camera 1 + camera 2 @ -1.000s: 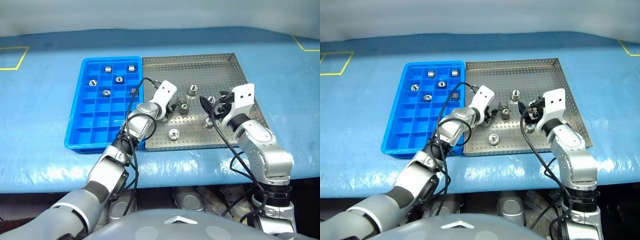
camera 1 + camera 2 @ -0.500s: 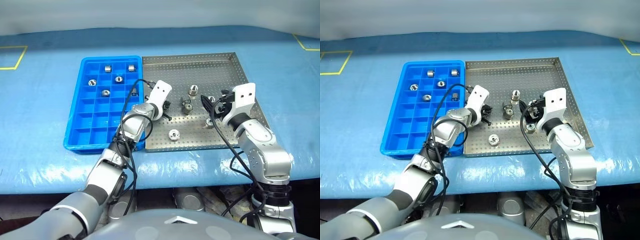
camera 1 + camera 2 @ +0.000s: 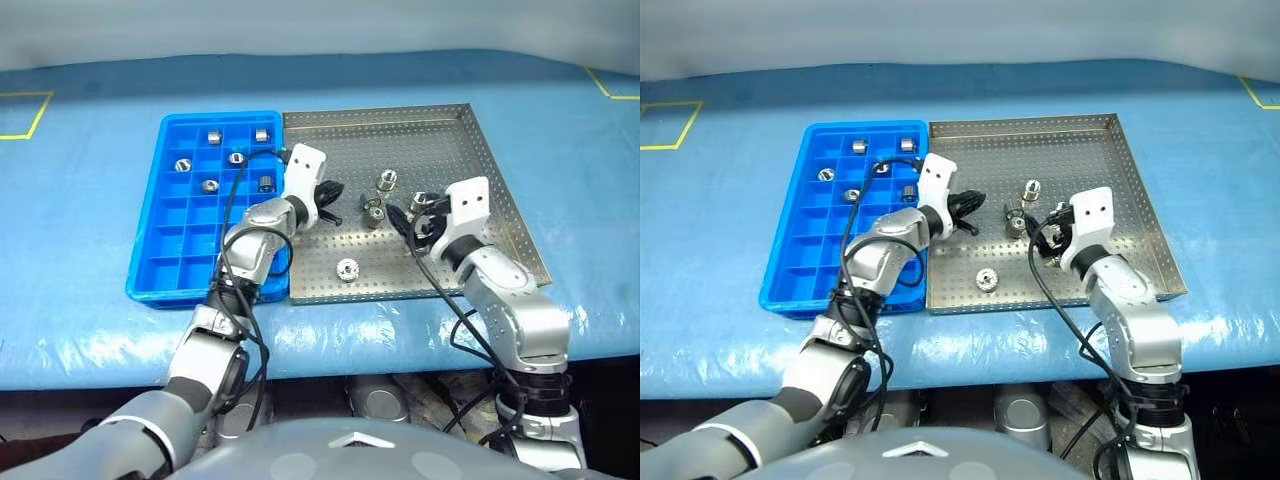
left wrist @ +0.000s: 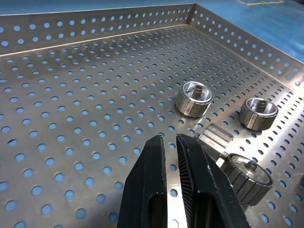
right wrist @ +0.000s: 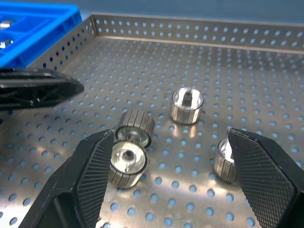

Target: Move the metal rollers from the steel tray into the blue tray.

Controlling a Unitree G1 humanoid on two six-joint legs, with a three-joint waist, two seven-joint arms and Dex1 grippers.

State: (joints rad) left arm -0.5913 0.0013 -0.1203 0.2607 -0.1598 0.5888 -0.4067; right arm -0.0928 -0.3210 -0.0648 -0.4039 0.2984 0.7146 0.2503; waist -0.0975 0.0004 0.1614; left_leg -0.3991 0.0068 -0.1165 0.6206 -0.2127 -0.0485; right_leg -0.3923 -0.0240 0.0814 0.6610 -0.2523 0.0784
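A blue-covered counter [image 3: 80, 250] fills the head view. At centre left sits the blue tray [image 3: 160, 270], with six metal rollers [image 3: 209, 185] resting in separate compartments in its upper part. Just right of it, touching edge to edge, lies the steel tray [image 3: 470, 150]. The left pincer [image 3: 326, 197] hangs above the steel tray's left portion near the blue tray, its two fingers clenched together with nothing between them, as the left wrist view shows. To its right, near the picture's centre, stand two rollers close together [image 3: 372, 212], another just above them [image 3: 386, 181], and one alone lower down [image 3: 347, 268]. Further right, the right pincer [image 3: 412, 214] hovers low with its fingers spread wide apart, holding nothing. In its wrist view the close pair lies beside one finger and another roller [image 5: 223, 159] beside the other, so the right arm seems nearer to the remaining rollers.
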